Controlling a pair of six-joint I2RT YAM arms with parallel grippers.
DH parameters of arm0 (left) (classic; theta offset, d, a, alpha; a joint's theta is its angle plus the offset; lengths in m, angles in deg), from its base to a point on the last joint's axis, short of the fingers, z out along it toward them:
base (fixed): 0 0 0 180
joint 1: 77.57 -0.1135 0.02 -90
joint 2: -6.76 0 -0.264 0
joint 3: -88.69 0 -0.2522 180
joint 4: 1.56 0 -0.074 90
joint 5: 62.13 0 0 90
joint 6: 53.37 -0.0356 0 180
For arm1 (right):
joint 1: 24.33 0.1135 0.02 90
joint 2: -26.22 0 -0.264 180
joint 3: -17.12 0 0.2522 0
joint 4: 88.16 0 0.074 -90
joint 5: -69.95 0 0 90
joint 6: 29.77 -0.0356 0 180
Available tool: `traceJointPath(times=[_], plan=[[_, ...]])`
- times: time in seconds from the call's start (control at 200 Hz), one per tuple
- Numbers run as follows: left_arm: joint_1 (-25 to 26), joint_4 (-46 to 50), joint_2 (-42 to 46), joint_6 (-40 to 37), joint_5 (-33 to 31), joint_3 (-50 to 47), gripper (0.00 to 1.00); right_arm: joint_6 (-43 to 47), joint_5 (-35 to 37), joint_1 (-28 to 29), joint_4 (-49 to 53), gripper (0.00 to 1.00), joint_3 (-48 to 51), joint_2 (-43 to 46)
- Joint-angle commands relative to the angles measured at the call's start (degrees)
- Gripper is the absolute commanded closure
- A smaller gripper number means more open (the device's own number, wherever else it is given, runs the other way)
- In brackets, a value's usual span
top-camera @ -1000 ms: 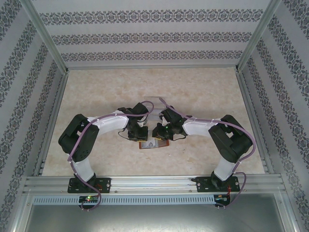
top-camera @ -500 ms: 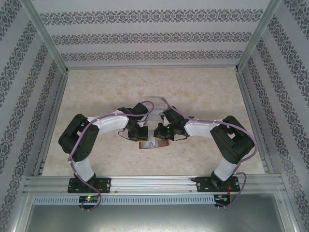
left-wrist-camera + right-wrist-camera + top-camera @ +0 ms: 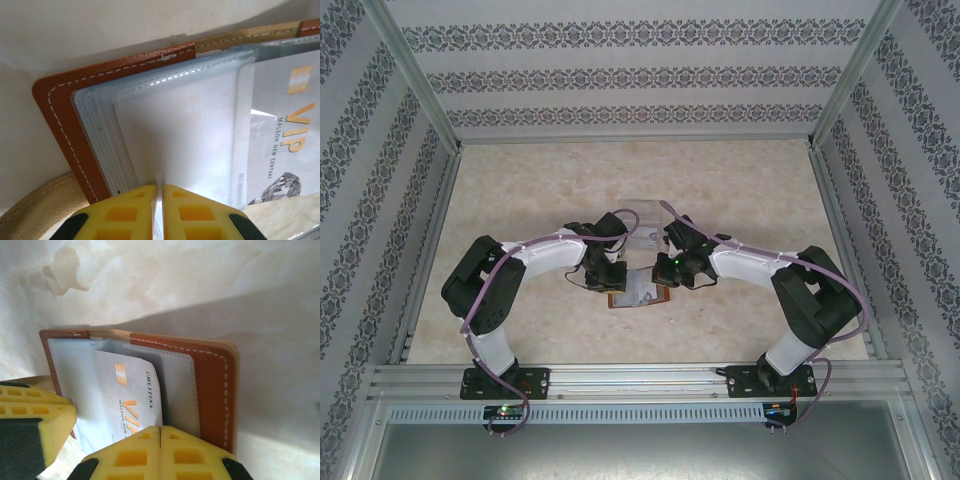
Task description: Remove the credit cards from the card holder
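The card holder (image 3: 620, 300) lies open on the table between both grippers, reddish-brown leather (image 3: 55, 105) with white stitching and clear pockets (image 3: 165, 125). My left gripper (image 3: 160, 192) is shut on a clear pocket leaf at the wallet's left side. A pale grey credit card (image 3: 125, 400) with orange "VIP" lettering sticks partly out of a pocket. My right gripper (image 3: 160, 432) is shut at that card's lower corner, over the right leather leaf (image 3: 215, 390). The same card (image 3: 285, 135) lies at the right of the left wrist view. Other cards are hidden.
A clear plastic slotted tray (image 3: 645, 215) stands just behind the two grippers. The left gripper's yellow finger (image 3: 35, 412) shows at the left of the right wrist view. Patterned walls and metal rails enclose the pale marbled table (image 3: 520, 200).
The right arm has swung rightward, its gripper drawing away from the left one. The pale card now shows more over the wallet. The left arm has held still.
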Motion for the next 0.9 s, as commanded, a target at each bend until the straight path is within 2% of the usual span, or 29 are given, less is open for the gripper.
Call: traceJointPath(times=[0.0, 0.41, 0.525, 0.699, 0.784, 0.894], plan=[[0.6, 1.6, -1.1, -1.1, -2.0, -1.4, 0.87, 2.3, 4.2, -0.2, 5.4, 1.00, -1.4, 1.4], [0.6, 1.6, -0.9, -1.1, -1.8, -1.4, 0.88, 1.9, 5.5, 0.4, 5.9, 1.00, -2.2, 1.5], [0.6, 1.7, -0.9, -1.1, -1.8, -1.2, 0.87, 1.6, 3.3, 0.6, 4.5, 1.00, -2.1, 1.4], [0.6, 1.8, -1.3, -1.2, -1.7, -0.9, 0.87, -0.9, -2.5, 2.0, -0.7, 0.94, -2.1, 0.4], [0.6, 1.8, -1.4, -1.1, -1.7, -0.8, 0.87, -1.8, -2.9, 2.9, -1.0, 0.87, -2.7, 0.4], [0.6, 1.9, -1.3, -1.1, -1.7, -0.7, 0.87, -2.6, -2.7, 3.3, -0.9, 0.85, -3.0, 0.7]])
